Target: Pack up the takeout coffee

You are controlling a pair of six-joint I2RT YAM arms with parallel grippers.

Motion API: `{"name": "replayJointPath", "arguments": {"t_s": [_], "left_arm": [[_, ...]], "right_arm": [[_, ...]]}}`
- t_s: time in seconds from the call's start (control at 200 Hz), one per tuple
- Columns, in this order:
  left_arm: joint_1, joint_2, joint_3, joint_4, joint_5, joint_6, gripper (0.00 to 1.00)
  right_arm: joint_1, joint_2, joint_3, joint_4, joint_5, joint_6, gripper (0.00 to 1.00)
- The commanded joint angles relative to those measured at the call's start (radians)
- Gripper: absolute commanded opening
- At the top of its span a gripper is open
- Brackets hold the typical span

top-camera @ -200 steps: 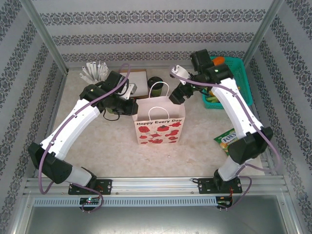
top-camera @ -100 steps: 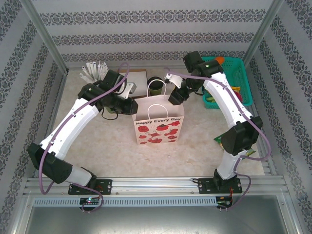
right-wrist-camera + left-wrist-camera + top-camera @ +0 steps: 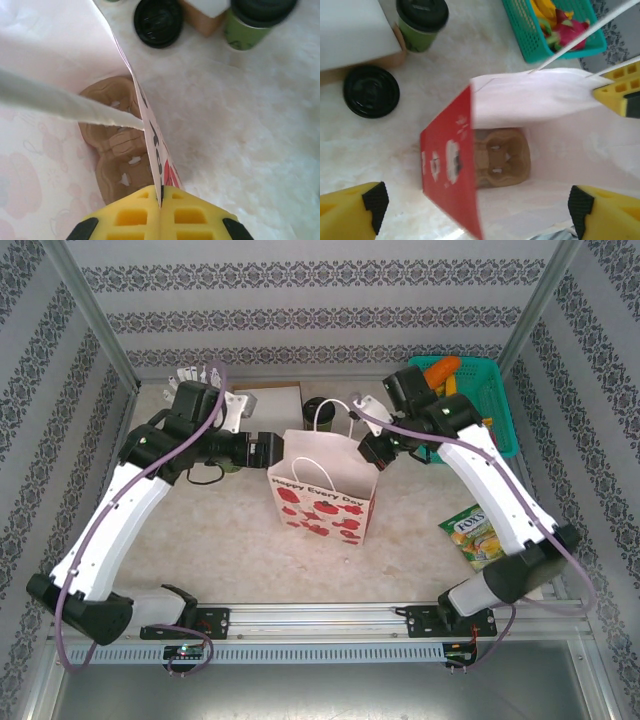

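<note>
One takeout coffee (image 3: 318, 412), green-sided with a black lid, stands upright on the table (image 3: 225, 540), above the middle of the top view and just behind the paper bag (image 3: 322, 502). It is outside the bag.

There is one bag, white with red strawberries, standing open at the centre. One brown cup carrier (image 3: 500, 157) lies at its bottom. One loose black lid (image 3: 371, 91) lies flat on the table beside one white box (image 3: 270, 398), at the upper left of the left wrist view. One teal basket (image 3: 504, 410) of coloured items sits at the upper right, and one green snack packet (image 3: 470, 533) lies at the right.

There are two arms. The left hand (image 3: 477, 202) is released, its yellow fingers spread wide to either side of the bag's mouth. The right hand (image 3: 161, 202) is clenched on the bag's upper edge, the paper wall pinched between its fingers.

The table is pale and mottled like cream marble. Striped, patterned walls (image 3: 320, 300) enclose it, with metal frame posts at the corners.
</note>
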Motion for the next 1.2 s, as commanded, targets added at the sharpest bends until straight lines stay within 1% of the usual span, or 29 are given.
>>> {"name": "replayJointPath", "arguments": {"t_s": [0.0, 0.065, 0.105, 0.205, 0.3, 0.405, 0.545, 0.724, 0.874, 0.959, 1.114, 1.194], "left_arm": [[0.015, -0.048, -0.041, 0.079, -0.197, -0.056, 1.00], [0.020, -0.069, -0.057, 0.085, -0.289, -0.085, 1.00], [0.024, -0.078, -0.066, 0.089, -0.326, -0.097, 1.00], [0.031, -0.092, -0.094, 0.103, -0.374, -0.131, 1.00], [0.032, -0.079, -0.110, 0.098, -0.388, -0.156, 1.00], [0.032, -0.051, -0.111, 0.063, -0.407, -0.187, 1.00], [0.032, -0.047, -0.126, 0.040, -0.463, -0.213, 1.00], [0.033, -0.075, -0.158, 0.048, -0.536, -0.240, 1.00], [0.033, -0.077, -0.173, 0.042, -0.562, -0.256, 1.00], [0.035, -0.077, -0.186, 0.042, -0.564, -0.268, 1.00], [0.036, -0.081, -0.226, 0.055, -0.548, -0.298, 1.00], [0.035, -0.081, -0.247, 0.053, -0.546, -0.317, 1.00]], "right_arm": [[0.022, -0.089, -0.071, 0.083, 0.123, 0.255, 0.00], [0.051, -0.117, -0.112, 0.093, 0.156, 0.343, 0.00], [0.067, -0.126, -0.140, 0.096, 0.189, 0.408, 0.00], [0.122, -0.127, -0.233, 0.133, 0.266, 0.559, 0.00], [0.166, -0.105, -0.283, 0.185, 0.279, 0.636, 0.00], [0.189, -0.074, -0.243, 0.193, 0.258, 0.650, 0.00], [0.225, -0.059, -0.193, 0.197, 0.227, 0.611, 0.00], [0.247, -0.090, -0.211, 0.255, 0.164, 0.635, 0.00], [0.258, -0.084, -0.220, 0.282, 0.144, 0.666, 0.00], [0.267, -0.072, -0.217, 0.291, 0.152, 0.693, 0.00], [0.295, -0.059, -0.214, 0.302, 0.217, 0.776, 0.00], [0.320, -0.057, -0.210, 0.298, 0.272, 0.806, 0.00]]}}
